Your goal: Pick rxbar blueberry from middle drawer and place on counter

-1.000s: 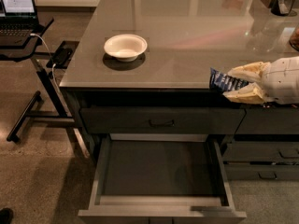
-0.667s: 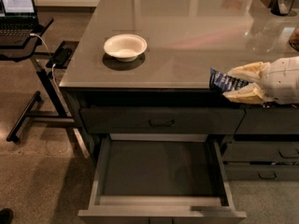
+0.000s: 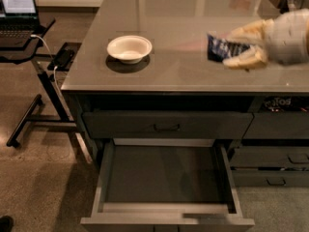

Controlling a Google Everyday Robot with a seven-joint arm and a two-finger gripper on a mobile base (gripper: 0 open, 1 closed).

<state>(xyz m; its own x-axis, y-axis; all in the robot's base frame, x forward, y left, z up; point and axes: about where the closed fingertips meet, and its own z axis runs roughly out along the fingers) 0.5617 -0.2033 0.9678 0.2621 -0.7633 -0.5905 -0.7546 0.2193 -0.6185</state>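
My gripper reaches in from the right over the counter, shut on the rxbar blueberry, a dark blue wrapper with white print held between the yellowish fingers. The bar is held well above the counter's right part. The middle drawer is pulled out below, and its grey bottom shows nothing inside.
A white bowl stands on the counter's left part. A closed top drawer sits above the open one, narrower drawers to the right. A black laptop stand with a laptop stands at the left.
The gripper has lifted the bar from the counter's front edge level and moved it up and over the counter surface.
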